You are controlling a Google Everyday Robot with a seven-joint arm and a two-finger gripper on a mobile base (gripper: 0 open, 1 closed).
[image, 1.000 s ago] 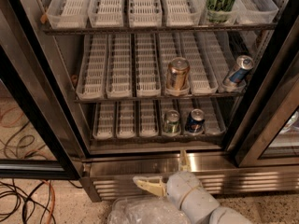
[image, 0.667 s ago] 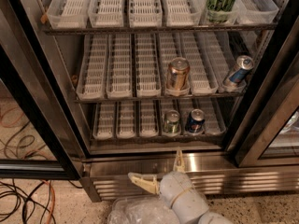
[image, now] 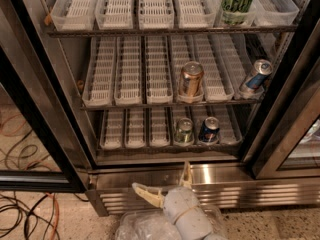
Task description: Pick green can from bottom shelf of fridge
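Observation:
The green can (image: 183, 131) stands upright on the bottom shelf (image: 125, 130) of the open fridge (image: 260, 176), in a white lane tray, with a blue can (image: 208, 129) in the next lane to its right. My gripper (image: 167, 182) is below and in front of the shelf, over the fridge's steel base, just left of the green can's line. Its two pale fingers are spread wide apart and hold nothing. One finger (image: 146, 193) points left, the other finger (image: 186, 173) points up toward the shelf.
The middle shelf holds a copper can (image: 191, 79) and a tilted blue can (image: 255, 76). A tall green-and-white can (image: 237, 2) stands on the upper shelf. Black door frames flank the opening left (image: 40, 109) and right (image: 282, 119). Cables (image: 25, 211) lie on the floor left.
My gripper has shifted left, with its fingers still spread. The cans have not moved.

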